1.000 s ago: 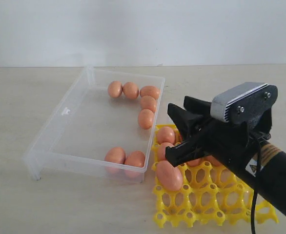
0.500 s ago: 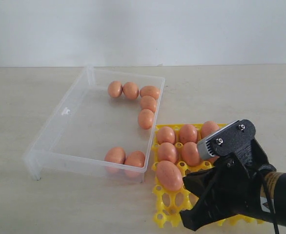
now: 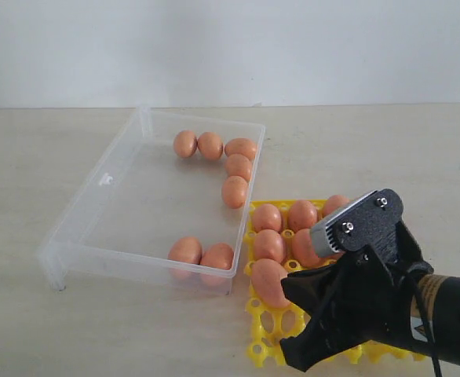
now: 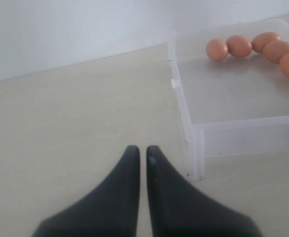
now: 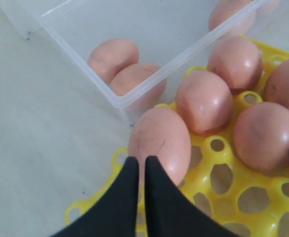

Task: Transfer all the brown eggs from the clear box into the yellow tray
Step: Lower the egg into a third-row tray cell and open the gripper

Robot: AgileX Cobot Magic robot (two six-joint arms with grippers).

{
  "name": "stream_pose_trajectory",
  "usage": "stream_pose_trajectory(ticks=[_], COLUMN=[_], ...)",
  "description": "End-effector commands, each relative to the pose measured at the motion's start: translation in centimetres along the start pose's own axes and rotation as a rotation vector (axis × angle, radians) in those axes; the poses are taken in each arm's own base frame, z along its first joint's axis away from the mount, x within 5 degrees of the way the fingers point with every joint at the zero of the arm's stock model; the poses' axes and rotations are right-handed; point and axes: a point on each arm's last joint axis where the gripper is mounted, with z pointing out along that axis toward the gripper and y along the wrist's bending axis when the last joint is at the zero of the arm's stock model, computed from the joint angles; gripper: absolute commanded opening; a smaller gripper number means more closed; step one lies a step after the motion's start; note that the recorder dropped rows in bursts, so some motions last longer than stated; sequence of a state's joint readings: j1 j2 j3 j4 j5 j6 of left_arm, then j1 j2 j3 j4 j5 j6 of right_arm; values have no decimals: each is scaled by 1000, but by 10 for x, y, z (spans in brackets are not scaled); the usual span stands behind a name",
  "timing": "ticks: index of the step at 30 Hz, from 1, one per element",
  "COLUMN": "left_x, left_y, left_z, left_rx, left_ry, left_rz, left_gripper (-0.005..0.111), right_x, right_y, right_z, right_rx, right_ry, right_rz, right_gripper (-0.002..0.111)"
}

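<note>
Seven brown eggs (image 3: 234,191) are noted along the right side of the clear box (image 3: 81,228), at least six more are seated in far-left cells of the yellow tray (image 3: 261,345), evidently against rolling, and the right gripper (image 5: 137,163) over the tray and the left gripper (image 4: 138,150) are found closed, empty

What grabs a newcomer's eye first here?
The black right gripper, shut, looms at lower right over the partly filled yellow tray. Beside it, the clear box holds seven brown eggs: five around its far right corner, two at the near right corner.
</note>
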State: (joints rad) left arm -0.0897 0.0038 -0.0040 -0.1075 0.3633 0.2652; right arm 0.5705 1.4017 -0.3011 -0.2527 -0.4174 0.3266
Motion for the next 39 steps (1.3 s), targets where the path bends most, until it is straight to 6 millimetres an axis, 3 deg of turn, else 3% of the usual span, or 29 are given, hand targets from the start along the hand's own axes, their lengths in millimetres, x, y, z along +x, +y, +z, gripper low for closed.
stream_pose_trajectory(ticks=[1, 19, 33, 36, 39], left_x=[1, 1, 1, 1, 1], left_y=[0, 0, 0, 0, 0], left_z=[0, 0, 0, 0, 0], left_rx=[-4, -4, -4, -4, -4], left_ry=[-3, -3, -3, -3, -3], left_rz=[-12, -12, -12, -12, -12], left_gripper=[4, 4, 4, 4, 4], right_x=[6, 25, 12, -2, -41], right_y=[1, -3, -7, 0, 9], right_z=[12, 33, 41, 31, 5], right_rx=[-31, -24, 12, -43, -117], right_ry=[3, 93, 20, -50, -308], right_rz=[-18, 22, 120, 128, 81], right_gripper=[0, 0, 0, 0, 0])
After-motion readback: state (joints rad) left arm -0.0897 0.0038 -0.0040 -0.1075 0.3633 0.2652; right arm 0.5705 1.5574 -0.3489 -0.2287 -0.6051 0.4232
